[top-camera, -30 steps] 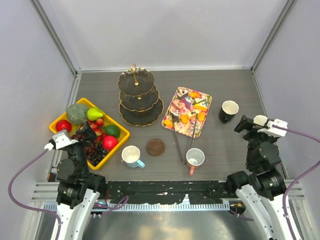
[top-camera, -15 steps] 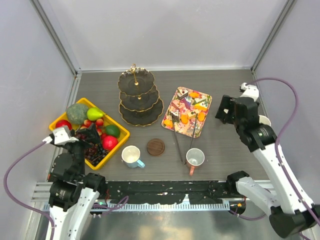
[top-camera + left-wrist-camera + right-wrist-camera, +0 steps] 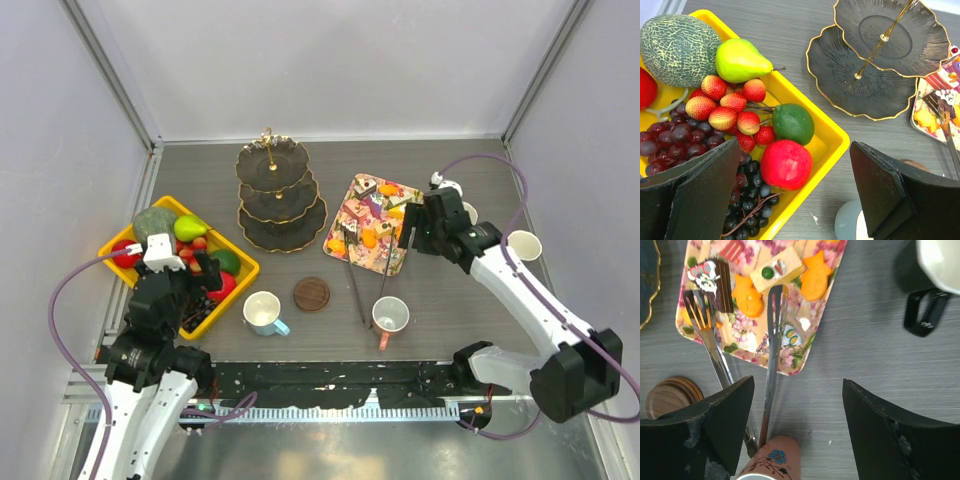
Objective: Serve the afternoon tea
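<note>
Hovers with the right gripper (image 3: 797, 432) wide apart and empty just to the right of the tongs (image 3: 769, 380), long axis running from the floral tray (image 3: 747, 352) of orange pastries (image 3: 747, 296) toward the pinkish mug (image 3: 772, 460), crosswise to the jaws, far nearer than the open, empty left gripper (image 3: 797, 195) above the yellow crate (image 3: 835, 142).

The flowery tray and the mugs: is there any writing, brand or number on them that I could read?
None: no word, brand or number can be read in any view. The floral tray bears only a flower print, the pinkish mug only a small painted blue flower.
</note>
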Motion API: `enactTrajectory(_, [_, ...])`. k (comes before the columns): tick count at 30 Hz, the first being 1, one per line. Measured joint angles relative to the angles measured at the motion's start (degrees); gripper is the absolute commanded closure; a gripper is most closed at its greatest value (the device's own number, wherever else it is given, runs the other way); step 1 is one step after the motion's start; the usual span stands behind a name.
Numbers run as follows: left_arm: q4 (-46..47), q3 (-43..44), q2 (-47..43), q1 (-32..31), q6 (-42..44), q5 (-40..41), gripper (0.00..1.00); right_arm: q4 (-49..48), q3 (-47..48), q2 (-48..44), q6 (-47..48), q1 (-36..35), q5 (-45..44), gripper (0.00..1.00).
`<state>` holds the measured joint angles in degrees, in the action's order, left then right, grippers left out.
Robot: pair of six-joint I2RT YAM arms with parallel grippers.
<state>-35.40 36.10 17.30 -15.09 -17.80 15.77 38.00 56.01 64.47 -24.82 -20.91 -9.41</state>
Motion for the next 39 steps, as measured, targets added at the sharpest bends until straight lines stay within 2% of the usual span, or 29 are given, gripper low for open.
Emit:
enactTrajectory(7, [-0.1, 0.0, 0.5, 0.1, 0.0, -1.3, 0.01, -1.4, -0.3, 8.3, -5.7, -7.1, -3.8, 0.44])
enactTrajectory(13, [-0.1, 0.0, 1.1, 1.0, 0.0, -2.9, 0.01, -3.9, -0.3, 13.9, -9.0, -11.1, -5.7, 0.53])
enactTrajectory(16, [0.0, 0.0, 1.1, 1.1, 0.0, -3.7, 0.01, -5.2, -0.3, 16.5, -10.3, -12.3, -6.8, 0.61])
enactTrajectory(23, [0.0, 0.0, 1.1, 1.2, 0.0, -4.3, 0.01, -6.8, -0.3, 22.5, -13.3, -13.2, -10.1, 0.64])
enactTrajectory(30, [0.0, 0.0, 1.1, 1.2, 0.0, -4.5, 0.01, -7.1, -0.3, 24.9, -15.0, -13.2, -11.8, 0.77])
enactTrajectory(35, [0.0, -0.2, 1.1, 1.2, 0.0, -4.5, 0.01, -7.2, -0.3, 24.9, -16.3, -13.3, -12.0, 0.9])
enactTrajectory(39, [0.0, -0.2, 1.1, 1.2, 0.0, -4.5, 0.01, -7.2, -0.6, 23.7, -17.6, -13.4, -12.2, 0.94])
